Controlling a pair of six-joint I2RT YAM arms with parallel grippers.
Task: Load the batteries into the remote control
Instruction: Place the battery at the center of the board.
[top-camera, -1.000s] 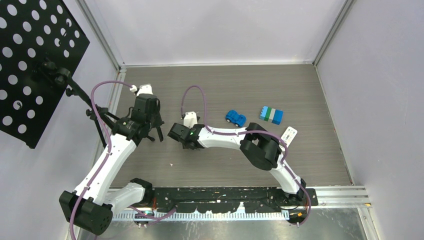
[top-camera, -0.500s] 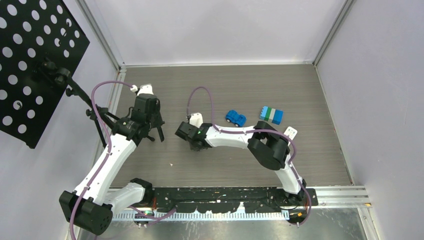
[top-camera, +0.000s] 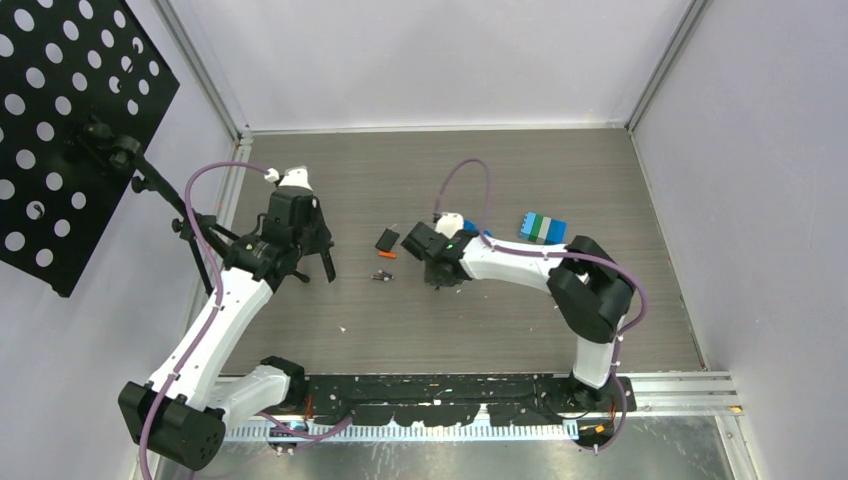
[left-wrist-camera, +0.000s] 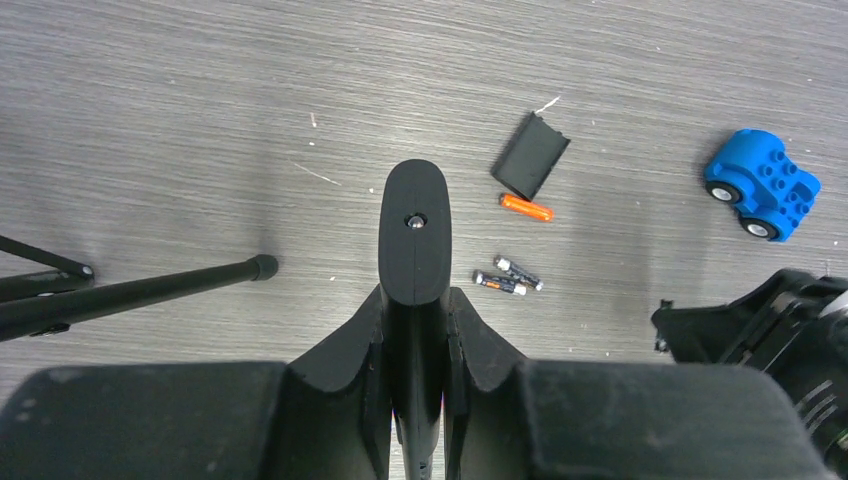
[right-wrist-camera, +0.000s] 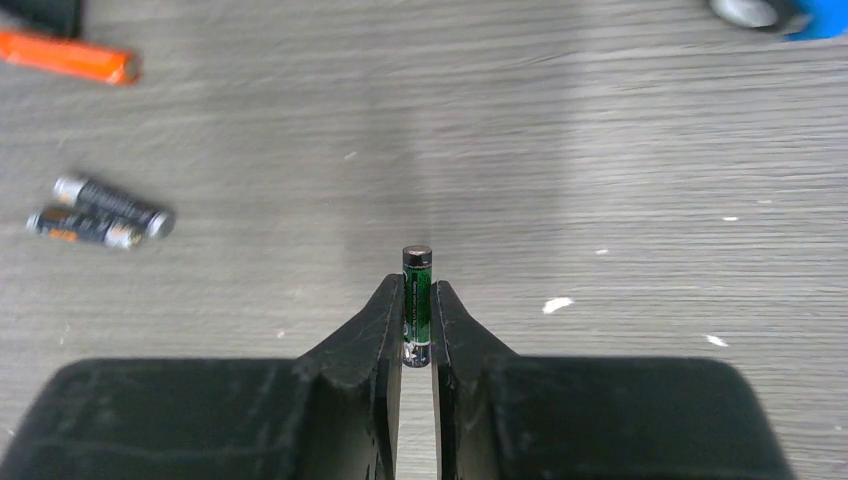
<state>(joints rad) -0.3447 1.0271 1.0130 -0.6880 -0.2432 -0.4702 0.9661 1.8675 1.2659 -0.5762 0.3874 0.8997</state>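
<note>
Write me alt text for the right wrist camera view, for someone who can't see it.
The right gripper is shut on a green-black battery pointing away from the camera, against a grey wood-grain table. Two dark batteries lie together at left, an orange one in the top left corner, and part of a blue toy at top right.

Bare table (left-wrist-camera: 200, 100) lies left of the loose batteries (left-wrist-camera: 500, 284), black cover (left-wrist-camera: 531, 155) just beyond

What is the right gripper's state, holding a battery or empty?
The right gripper is shut on a green battery: the wrist view shows it pinched between both fingers, capped end poking past them.
</note>
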